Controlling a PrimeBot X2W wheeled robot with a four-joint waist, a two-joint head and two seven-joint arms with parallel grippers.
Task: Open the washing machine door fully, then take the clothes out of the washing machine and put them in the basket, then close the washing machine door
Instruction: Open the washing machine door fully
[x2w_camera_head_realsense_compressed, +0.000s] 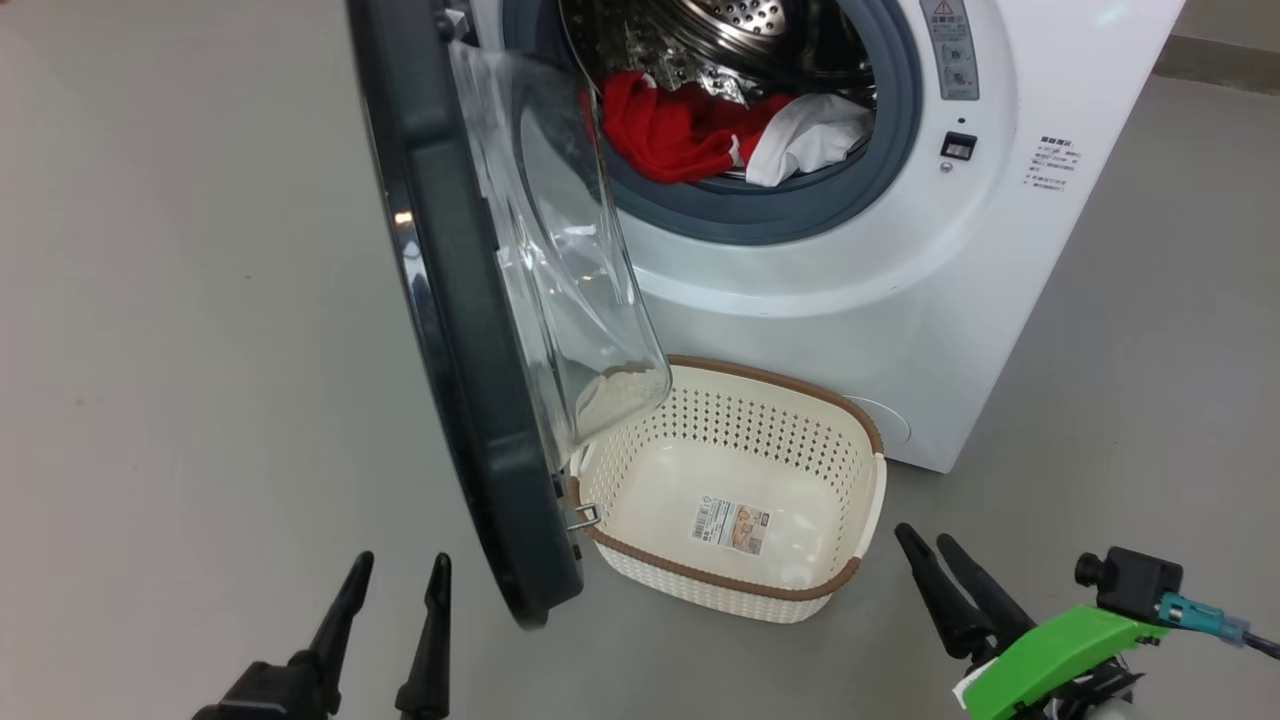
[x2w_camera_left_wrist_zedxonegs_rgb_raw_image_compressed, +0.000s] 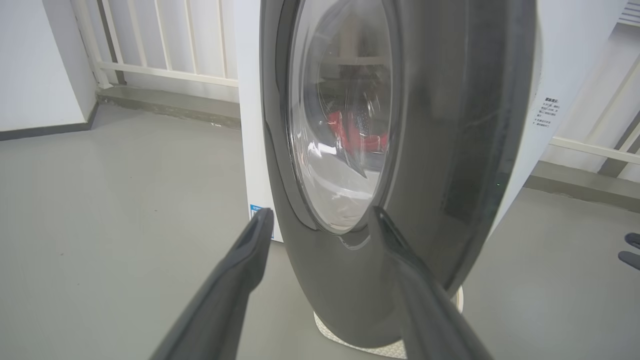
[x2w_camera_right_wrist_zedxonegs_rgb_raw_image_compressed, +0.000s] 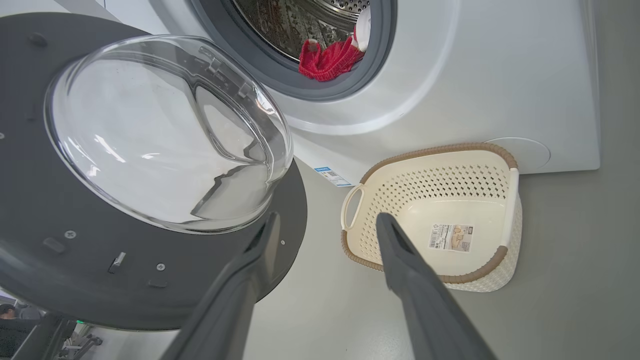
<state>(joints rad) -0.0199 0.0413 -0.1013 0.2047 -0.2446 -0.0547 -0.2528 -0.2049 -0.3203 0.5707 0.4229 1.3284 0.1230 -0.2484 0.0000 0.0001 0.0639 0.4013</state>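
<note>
The washing machine door (x2w_camera_head_realsense_compressed: 450, 330) stands swung out, baring the drum where the red garment (x2w_camera_head_realsense_compressed: 670, 130) and white piece (x2w_camera_head_realsense_compressed: 810, 140) lie at the opening. The basket (x2w_camera_head_realsense_compressed: 700, 577) sits on the floor against the washing machine (x2w_camera_head_realsense_compressed: 850, 290), right under the opening, probably to keep the carry short. The left gripper (x2w_camera_head_realsense_compressed: 402, 570) faces the door's outer side and the right gripper (x2w_camera_head_realsense_compressed: 930, 550) points toward the basket. Both hang low, fingers spread and empty.

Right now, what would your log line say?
door open | clothes in washing machine | basket empty | left gripper open | right gripper open
</note>
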